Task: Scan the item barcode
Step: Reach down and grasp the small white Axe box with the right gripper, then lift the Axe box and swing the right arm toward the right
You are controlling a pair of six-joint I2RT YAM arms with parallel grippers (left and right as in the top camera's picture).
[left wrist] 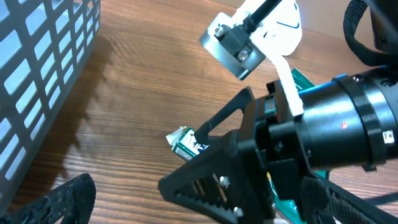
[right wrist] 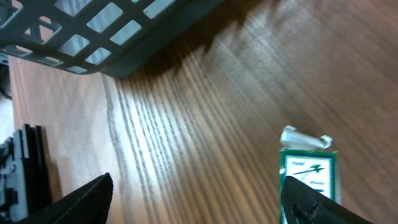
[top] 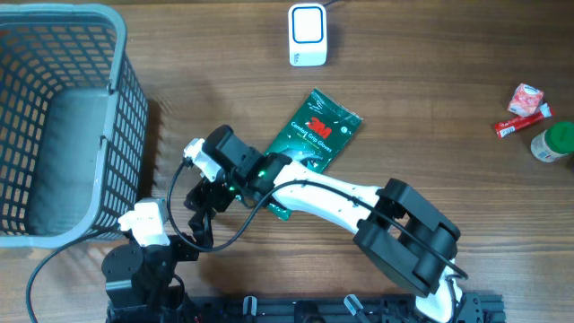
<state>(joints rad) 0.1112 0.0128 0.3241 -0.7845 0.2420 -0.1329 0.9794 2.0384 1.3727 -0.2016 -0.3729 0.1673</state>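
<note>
**Glove packet still flat on the table, scan not begun**

The green 3M glove packet (top: 316,133) lies on the wooden table (top: 430,108), its near end tucked under the right arm. The white barcode scanner (top: 308,34) stands well apart from it, at the far edge. No barcode shows on the packet's upper face.

The right claw (right wrist: 199,202) hangs low over the table with its jaws spread wide. Only bare wood lies between them, and a separate small green-and-white pack's end sits just beside one finger (right wrist: 311,202), so nothing is gripped. The left claw (left wrist: 186,208) is also wide open and empty. It sits close by the right claw, between the grey basket (top: 117,54) and the packet.

As I read it, the task is at its very start, with the right claw lining up on the small pack's end. Nearly everything is left: close on the small pack, lift it, turn its barcode side out and carry it to the scanner
</note>
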